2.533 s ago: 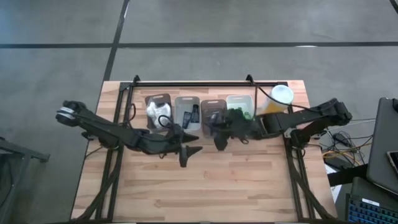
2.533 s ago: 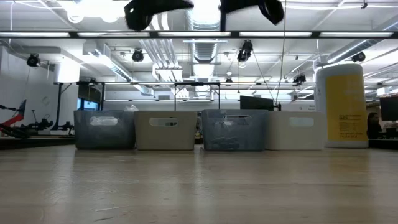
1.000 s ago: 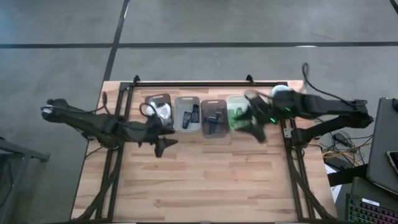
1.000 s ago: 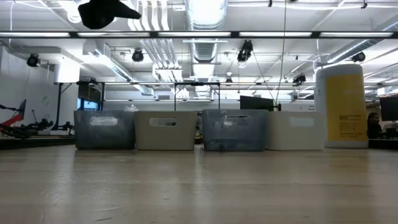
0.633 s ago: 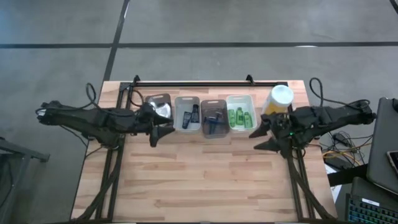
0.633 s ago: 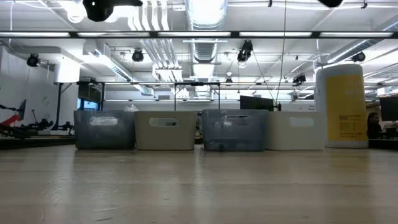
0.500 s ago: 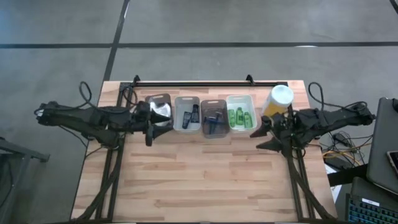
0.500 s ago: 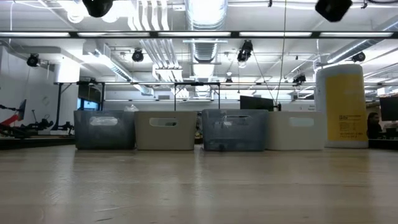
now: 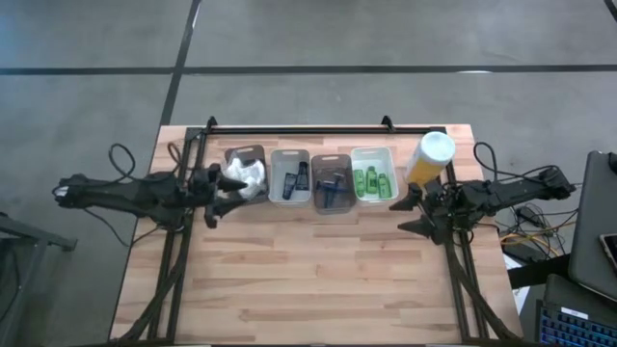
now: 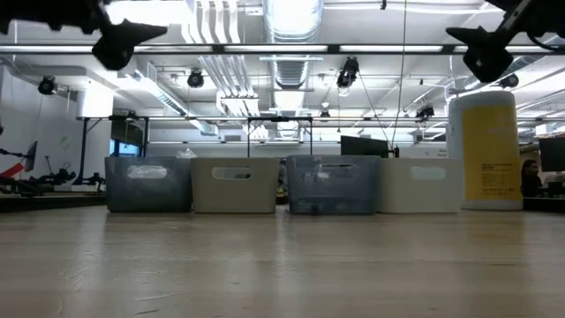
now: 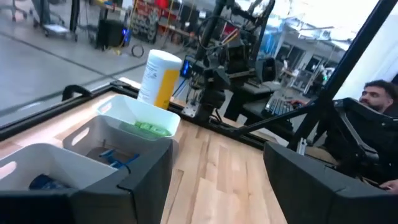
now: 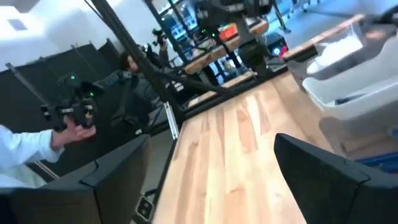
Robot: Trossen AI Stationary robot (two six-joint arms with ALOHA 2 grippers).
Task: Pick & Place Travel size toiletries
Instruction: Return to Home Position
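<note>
High view: the left gripper (image 9: 216,200) hangs just beside the leftmost of four bins (image 9: 289,152), which holds white bundles (image 9: 243,176), and the right gripper (image 9: 405,216) is near the canister (image 9: 431,154), both spread and empty; tubes (image 9: 295,177), razors (image 9: 333,189) and green bottles (image 9: 371,180) lie in the next bins in turn. Low view: bin walls hide most contents, and the grippers are dark shapes at the top edge. Wrist views: each arm's fingers (image 11: 137,186) stand wide apart (the right one's bins are blurred).
</note>
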